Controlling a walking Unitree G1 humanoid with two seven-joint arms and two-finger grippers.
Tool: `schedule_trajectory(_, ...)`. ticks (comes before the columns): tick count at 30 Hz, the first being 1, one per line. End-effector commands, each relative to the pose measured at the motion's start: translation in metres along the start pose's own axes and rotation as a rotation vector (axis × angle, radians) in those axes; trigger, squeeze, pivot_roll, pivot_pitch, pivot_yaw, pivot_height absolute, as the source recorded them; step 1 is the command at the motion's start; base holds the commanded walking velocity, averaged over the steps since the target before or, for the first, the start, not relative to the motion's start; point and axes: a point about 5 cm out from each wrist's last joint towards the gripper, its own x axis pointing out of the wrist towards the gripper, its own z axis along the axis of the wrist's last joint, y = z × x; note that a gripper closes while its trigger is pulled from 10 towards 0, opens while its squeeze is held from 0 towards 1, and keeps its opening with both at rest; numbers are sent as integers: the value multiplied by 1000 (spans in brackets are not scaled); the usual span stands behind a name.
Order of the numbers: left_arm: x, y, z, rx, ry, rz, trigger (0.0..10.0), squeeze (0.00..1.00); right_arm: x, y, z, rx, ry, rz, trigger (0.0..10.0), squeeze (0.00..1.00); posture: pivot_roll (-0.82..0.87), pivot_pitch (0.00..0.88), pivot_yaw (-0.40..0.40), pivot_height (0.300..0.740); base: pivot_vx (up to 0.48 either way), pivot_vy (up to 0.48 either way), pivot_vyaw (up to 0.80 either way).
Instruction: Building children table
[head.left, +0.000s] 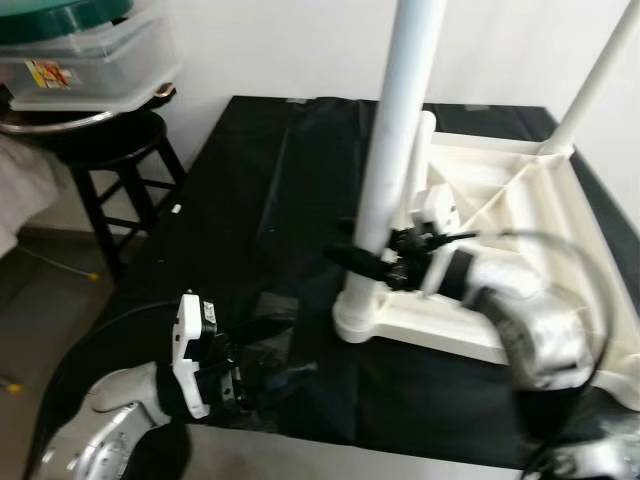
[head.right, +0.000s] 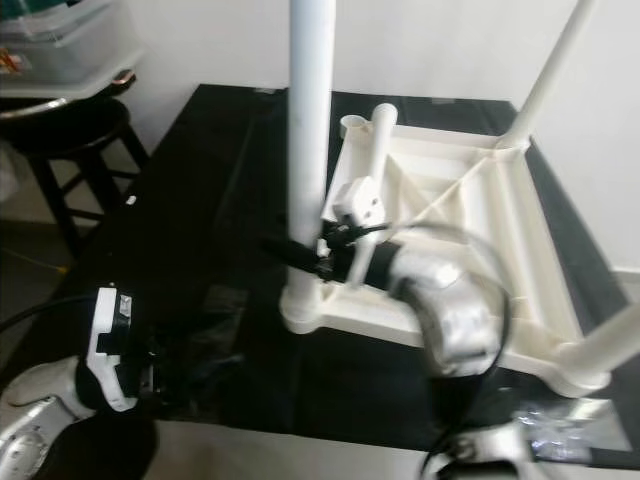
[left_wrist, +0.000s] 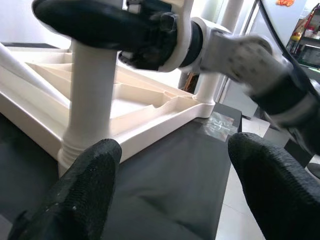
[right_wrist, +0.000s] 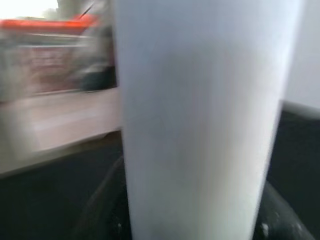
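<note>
A white plastic tabletop (head.left: 440, 335) lies upside down on a black mat (head.left: 250, 200). One white leg (head.left: 395, 150) stands upright in its near-left corner socket, and another leg (head.left: 600, 80) rises from the far-right corner. A loose leg (head.right: 375, 150) rests inside the tabletop. My right gripper (head.left: 365, 255) is shut on the near-left leg (right_wrist: 200, 125) low down, a black finger on each side. My left gripper (left_wrist: 175, 150) is open well above the mat, a short way in front of that leg's base (left_wrist: 92, 105), with nothing between its fingers (left_wrist: 95, 170).
A black stool (head.left: 110, 150) at the back left carries a clear plastic bin (head.left: 90, 60). A crumpled clear bag (head.right: 560, 425) lies on the mat at the near right. The white wall stands right behind the mat.
</note>
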Motion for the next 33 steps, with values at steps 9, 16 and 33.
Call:
schedule_trajectory(9,-2,1,-6,-20,18,-2,10000,0,-8,12,-22,-62,133,-95,0,0,-60,93,-8,740,0,0,0)
schedule_trajectory(16,-2,3,-6,-17,16,8,10000,0,-3,17,-13,-5,103,-9,10000,1000,-64,88,-6,740,0,0,0)
schedule_trajectory(33,-11,18,1,38,-47,215,10000,0,-14,12,-3,119,11,83,10000,1000,-86,79,3,740,0,0,0)
